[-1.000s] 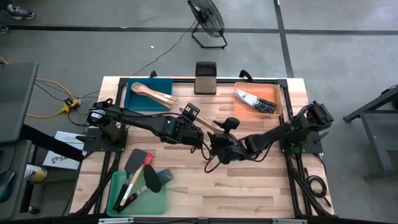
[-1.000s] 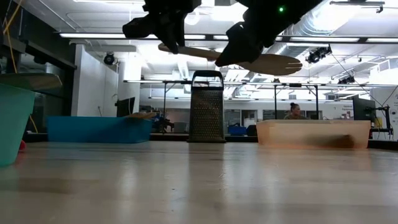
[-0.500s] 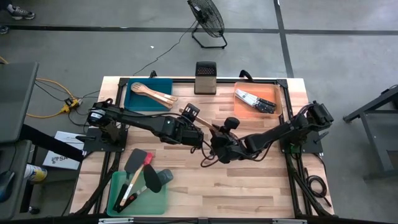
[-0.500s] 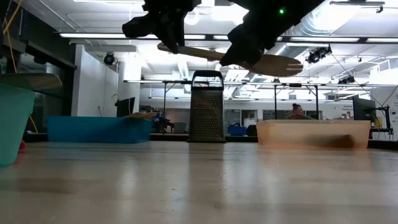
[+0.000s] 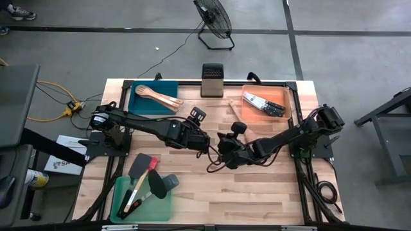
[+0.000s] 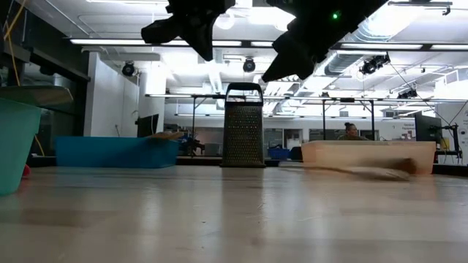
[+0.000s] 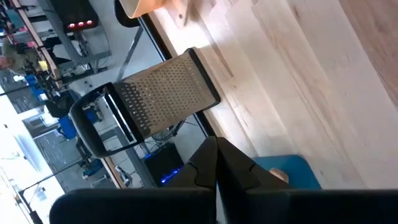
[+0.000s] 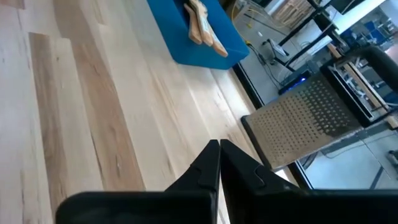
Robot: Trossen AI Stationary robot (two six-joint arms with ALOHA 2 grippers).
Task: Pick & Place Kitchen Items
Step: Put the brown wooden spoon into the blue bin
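Note:
A pale wooden spoon (image 5: 234,110) lies on the table beside the orange tray (image 5: 286,115); in the low view it is a blurred streak (image 6: 358,172) in front of that tray. Above the table's middle my left gripper (image 5: 208,144) and my right gripper (image 5: 221,154) face each other, both shut with nothing between the fingers. The left wrist view shows the left fingers (image 7: 216,163) pressed together, and the right wrist view shows the same of the right fingers (image 8: 219,157). In the low view both grippers (image 6: 207,52) (image 6: 269,75) hang well above the tabletop.
An upright metal grater (image 5: 212,79) stands at the far edge. The blue tray (image 5: 168,108) at far left holds wooden utensils (image 5: 157,96). Knives (image 5: 263,104) lie in the orange tray. The green tray (image 5: 160,204) at near left holds spatulas (image 5: 144,176). Bare wood lies near.
The wooden spoon that hung level in the air between my two grippers has come out of their hold and fallen to the table beside the orange tray. Both arms have stayed where they were above the table's middle.

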